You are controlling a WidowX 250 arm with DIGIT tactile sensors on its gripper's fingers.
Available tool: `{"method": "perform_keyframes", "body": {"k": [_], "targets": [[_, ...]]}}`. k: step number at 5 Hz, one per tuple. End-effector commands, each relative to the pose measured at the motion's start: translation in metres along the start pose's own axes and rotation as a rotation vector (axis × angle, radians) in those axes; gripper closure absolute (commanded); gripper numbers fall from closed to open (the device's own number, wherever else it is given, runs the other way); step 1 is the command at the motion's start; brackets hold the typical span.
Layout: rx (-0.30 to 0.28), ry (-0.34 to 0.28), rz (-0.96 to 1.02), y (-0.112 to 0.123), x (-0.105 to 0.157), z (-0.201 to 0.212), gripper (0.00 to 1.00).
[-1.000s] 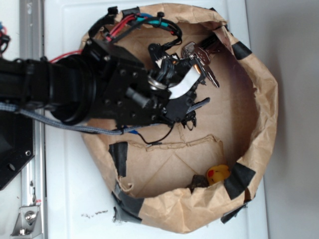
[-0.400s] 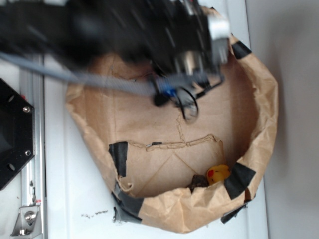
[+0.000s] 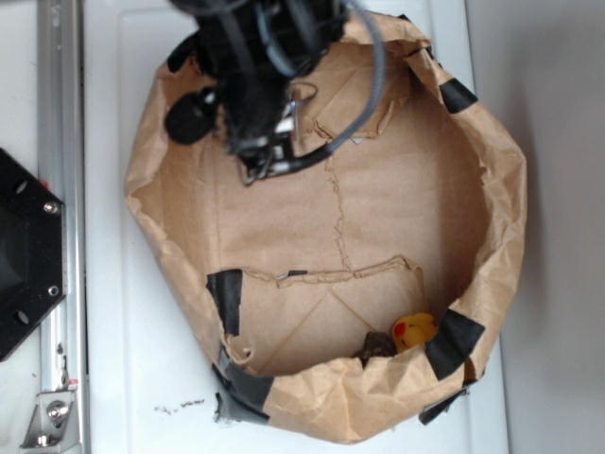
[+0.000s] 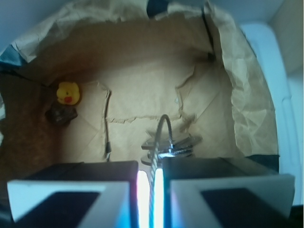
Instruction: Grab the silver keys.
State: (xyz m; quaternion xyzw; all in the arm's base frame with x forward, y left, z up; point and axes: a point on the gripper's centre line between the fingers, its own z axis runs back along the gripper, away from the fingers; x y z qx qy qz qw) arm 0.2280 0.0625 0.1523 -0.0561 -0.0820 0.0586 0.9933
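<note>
Just ahead of the nearly closed gripper [image 4: 151, 178], pinched at its tips above the paper bag's floor [image 4: 142, 90], the silver keys [image 4: 170, 145] look light, stiff and slippery, safest clamped across the stacked blades, the yellow duck [image 4: 67, 92] well beyond.

A crumpled brown paper bag [image 3: 492, 218] fills the middle of the exterior view, its rim rolled down and patched with black tape [image 3: 225, 299]. It sits on a white surface [image 3: 123, 378]. Down at 5 o'clock on the bag's floor there's a yellow rubber duck [image 3: 414, 330], and a dark brown lump [image 3: 376, 345] right against it at its 8 o'clock. At 9 o'clock, a metal rail [image 3: 59, 113] runs along the surface.
</note>
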Motion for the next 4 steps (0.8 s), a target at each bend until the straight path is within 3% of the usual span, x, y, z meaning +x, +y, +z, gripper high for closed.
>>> {"method": "perform_keyframes", "body": {"k": [1, 2, 3, 4], "targets": [[0.187, -0.047, 0.038, -0.012, 0.028, -0.024, 1.00], [0.269, -0.125, 0.032, -0.022, 0.032, -0.044, 1.00], [0.234, -0.085, 0.044, -0.020, 0.037, -0.042, 1.00], [0.231, -0.100, 0.049, -0.018, 0.036, -0.041, 1.00]]}}
